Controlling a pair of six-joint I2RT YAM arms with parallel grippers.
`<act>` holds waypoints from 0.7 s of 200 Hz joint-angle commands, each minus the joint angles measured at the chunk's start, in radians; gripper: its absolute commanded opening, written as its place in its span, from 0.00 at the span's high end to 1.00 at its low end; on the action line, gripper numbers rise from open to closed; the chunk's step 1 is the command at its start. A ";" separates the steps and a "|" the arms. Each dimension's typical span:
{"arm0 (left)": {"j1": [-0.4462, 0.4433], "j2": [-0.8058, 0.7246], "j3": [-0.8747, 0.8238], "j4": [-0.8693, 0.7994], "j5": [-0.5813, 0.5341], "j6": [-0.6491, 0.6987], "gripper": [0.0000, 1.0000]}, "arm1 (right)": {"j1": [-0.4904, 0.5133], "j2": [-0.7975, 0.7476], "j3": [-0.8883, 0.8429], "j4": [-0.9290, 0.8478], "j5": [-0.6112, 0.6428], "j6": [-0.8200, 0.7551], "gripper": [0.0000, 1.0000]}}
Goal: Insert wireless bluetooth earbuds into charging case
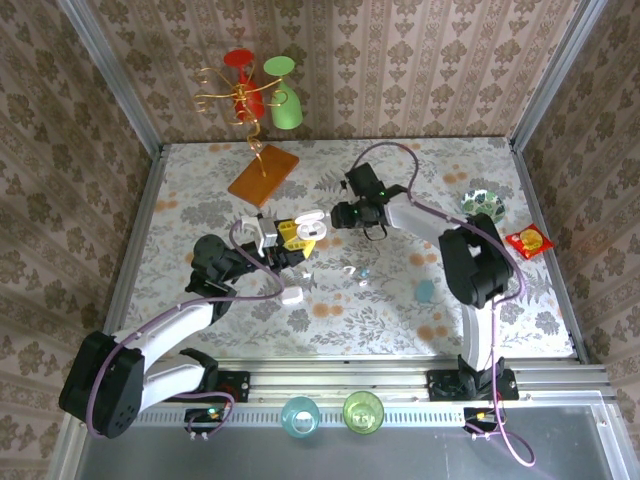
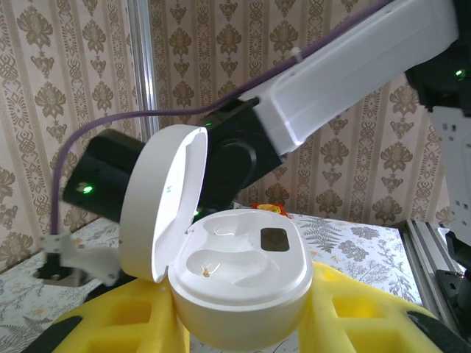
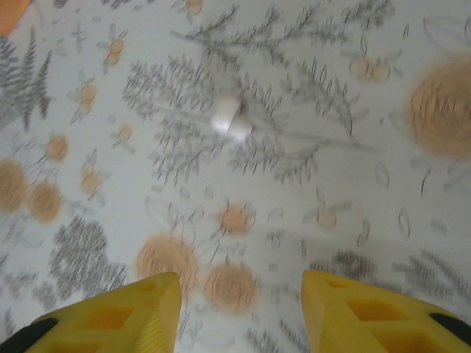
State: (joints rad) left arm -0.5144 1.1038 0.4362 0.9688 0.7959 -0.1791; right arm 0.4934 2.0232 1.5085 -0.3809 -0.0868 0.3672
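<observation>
Pale floral tablecloth (image 1: 400, 310) beneath us, beige damask wallpaper (image 1: 400, 60) around. Our left gripper (image 2: 243, 323) clamps the open charging case (image 2: 243, 279); our right gripper (image 3: 239, 309) hangs spread, empty, above a whitish earbud (image 3: 230, 118).

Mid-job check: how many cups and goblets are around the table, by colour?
Green: 2 (green cup, green goblet)
Red: 1 (red goblet)
Blue: 1 (blue cup)
Total: 4
</observation>
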 commanded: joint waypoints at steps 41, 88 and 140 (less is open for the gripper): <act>0.007 -0.013 -0.010 0.019 0.008 0.012 0.71 | 0.070 0.235 0.328 -0.219 0.257 -0.043 0.57; 0.007 -0.017 -0.014 0.035 0.014 0.000 0.71 | 0.105 0.372 0.534 -0.322 0.346 -0.084 0.60; 0.007 -0.018 -0.018 0.046 0.019 -0.011 0.71 | 0.116 0.489 0.720 -0.414 0.408 -0.117 0.64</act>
State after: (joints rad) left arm -0.5144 1.1038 0.4313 0.9733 0.7971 -0.1799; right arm 0.6071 2.4630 2.1494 -0.7036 0.2436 0.2813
